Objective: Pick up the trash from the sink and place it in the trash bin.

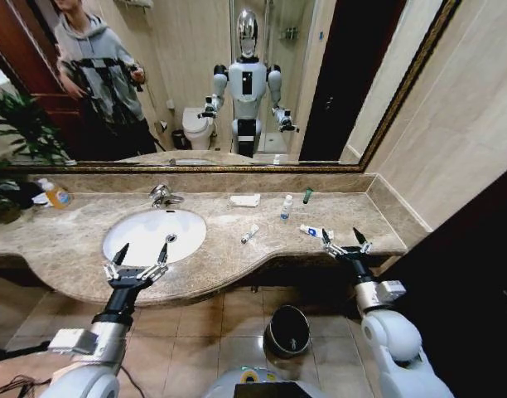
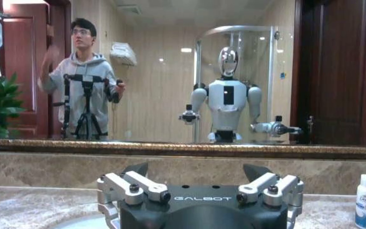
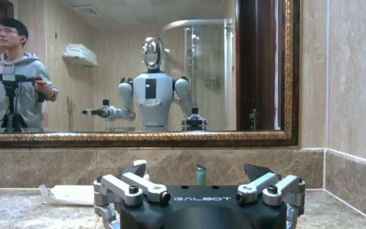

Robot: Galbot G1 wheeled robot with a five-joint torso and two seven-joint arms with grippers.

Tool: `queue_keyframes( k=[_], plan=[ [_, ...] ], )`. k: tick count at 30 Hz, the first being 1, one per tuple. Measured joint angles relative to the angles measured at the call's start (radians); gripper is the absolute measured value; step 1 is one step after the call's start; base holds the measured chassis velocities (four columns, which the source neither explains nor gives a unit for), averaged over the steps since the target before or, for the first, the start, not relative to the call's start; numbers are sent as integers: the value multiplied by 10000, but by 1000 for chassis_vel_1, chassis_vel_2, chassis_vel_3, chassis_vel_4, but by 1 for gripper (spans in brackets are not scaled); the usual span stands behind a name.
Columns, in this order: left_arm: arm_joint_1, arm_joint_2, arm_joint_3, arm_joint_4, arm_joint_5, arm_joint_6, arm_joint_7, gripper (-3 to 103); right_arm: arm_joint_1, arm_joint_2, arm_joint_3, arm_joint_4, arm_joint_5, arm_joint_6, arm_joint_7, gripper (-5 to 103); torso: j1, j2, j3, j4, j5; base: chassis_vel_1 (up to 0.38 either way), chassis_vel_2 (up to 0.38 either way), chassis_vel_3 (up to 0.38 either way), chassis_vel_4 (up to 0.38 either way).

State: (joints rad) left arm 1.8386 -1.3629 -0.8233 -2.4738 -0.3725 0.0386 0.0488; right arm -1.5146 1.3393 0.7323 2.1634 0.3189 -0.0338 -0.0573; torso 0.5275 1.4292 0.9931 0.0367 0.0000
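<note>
Nothing seems binned yet: bottle (image 1: pixel 286 207), green-capped tube (image 1: pixel 307 196), packet (image 1: pixel 245 200) and two tubes (image 1: pixel 250 234) lie on the bench (image 1: pixel 71 240) beside the sink (image 1: pixel 137 236). Left claw (image 1: pixel 142 255) and right claw (image 1: pixel 343 239) hover spread, empty. Bin (image 1: pixel 287 330) waits on the floor below.

gold-framed mirror (image 1: pixel 195 83), potted plant (image 1: pixel 17 133), orange-labelled soap bottle (image 1: pixel 56 196)

The left gripper (image 2: pixel 196 175) hides most of the sink (image 2: pixel 81 223); the bottle (image 2: pixel 365 202) is cut by the picture's bottom edge.
</note>
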Motion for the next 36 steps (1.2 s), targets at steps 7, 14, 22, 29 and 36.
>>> queue_keyframes(
  k=[7, 14, 22, 29, 36],
  plan=[
    [0, 0, 0, 0, 0, 0, 0, 100, 178, -125, -18, -212, 148, -74, -9, 100, 0, 0, 0, 1, 0, 0, 0, 0, 0],
    [0, 1, 0, 0, 0, 0, 0, 100, 138, 94, 64, -281, 133, 67, -68, 100, 0, 0, 0, 1, 0, 0, 0, 0, 0],
    [0, 0, 0, 0, 0, 0, 0, 100, 649, 55, -286, -722, -66, 10, -144, 100, 1, 0, 0, 1, 0, 0, 0, 0, 0],
    [0, 0, 0, 0, 0, 0, 0, 100, 1216, -811, -1143, -907, -182, -629, -315, 100, 0, 0, 0, 0, -1, 0, 0, 0, 0],
    [0, 0, 0, 0, 0, 0, 1, 100, 2525, -1779, -2199, -1776, -84, -965, -461, 100, 0, -1, 1, 0, 1, 0, 0, 0, 0]
  ],
)
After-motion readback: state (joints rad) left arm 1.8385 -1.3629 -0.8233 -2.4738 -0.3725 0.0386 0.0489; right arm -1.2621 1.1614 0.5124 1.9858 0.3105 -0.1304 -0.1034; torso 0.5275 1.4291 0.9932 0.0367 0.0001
